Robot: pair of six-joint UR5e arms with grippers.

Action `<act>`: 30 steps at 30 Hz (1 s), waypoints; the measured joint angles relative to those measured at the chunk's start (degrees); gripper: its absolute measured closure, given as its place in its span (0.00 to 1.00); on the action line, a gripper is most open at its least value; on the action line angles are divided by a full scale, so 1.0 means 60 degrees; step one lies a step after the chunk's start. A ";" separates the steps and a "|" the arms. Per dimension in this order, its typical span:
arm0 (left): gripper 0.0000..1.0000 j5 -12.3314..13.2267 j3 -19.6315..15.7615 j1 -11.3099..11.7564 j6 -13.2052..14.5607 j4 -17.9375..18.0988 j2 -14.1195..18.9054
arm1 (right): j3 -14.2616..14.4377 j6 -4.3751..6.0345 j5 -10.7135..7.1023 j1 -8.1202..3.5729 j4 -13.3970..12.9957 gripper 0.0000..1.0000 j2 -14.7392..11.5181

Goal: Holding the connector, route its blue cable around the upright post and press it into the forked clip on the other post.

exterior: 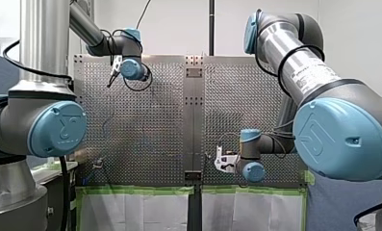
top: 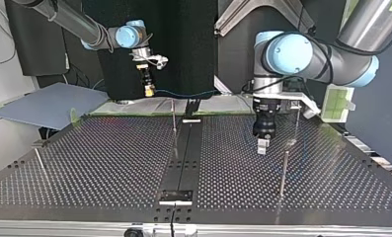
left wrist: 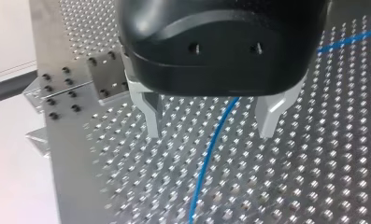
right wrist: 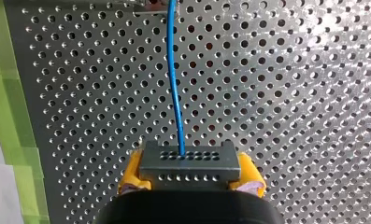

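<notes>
My right gripper [right wrist: 189,183] is shut on the grey connector [right wrist: 188,164], held between its yellow pads [right wrist: 132,176]. The blue cable [right wrist: 173,79] leaves the connector and runs ahead over the perforated plate. In the top view my right gripper [top: 147,90] hangs at the far left, and the cable [top: 183,93] trails from it toward the right. A thin upright post [top: 174,118] stands near the middle. My left gripper [left wrist: 210,123] is open, its metal fingers [left wrist: 150,116] astride the cable [left wrist: 211,154], which passes below them. In the top view my left gripper [top: 262,144] hovers low beside another post [top: 284,173].
A dark centre strip [top: 183,163] splits the perforated table [top: 95,163]. Further thin posts stand at the top view's left edge [top: 39,160] and behind my left gripper [top: 297,118]. Green tape [right wrist: 15,116] edges the plate beside my right gripper.
</notes>
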 joint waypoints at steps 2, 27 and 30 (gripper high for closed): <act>0.00 0.0007 0.0018 0.0039 0.0022 0.0172 -0.0002 | 0.0001 0.0000 0.0000 0.0000 -0.0002 1.00 0.0000; 0.00 0.0114 0.0095 0.0148 0.0186 0.2073 -0.0591 | 0.0005 0.0000 0.0000 0.0000 -0.0037 1.00 0.0001; 0.00 0.0109 0.0115 0.0111 0.0225 0.2183 -0.0719 | 0.0006 0.0000 0.0000 0.0000 -0.0028 1.00 0.0002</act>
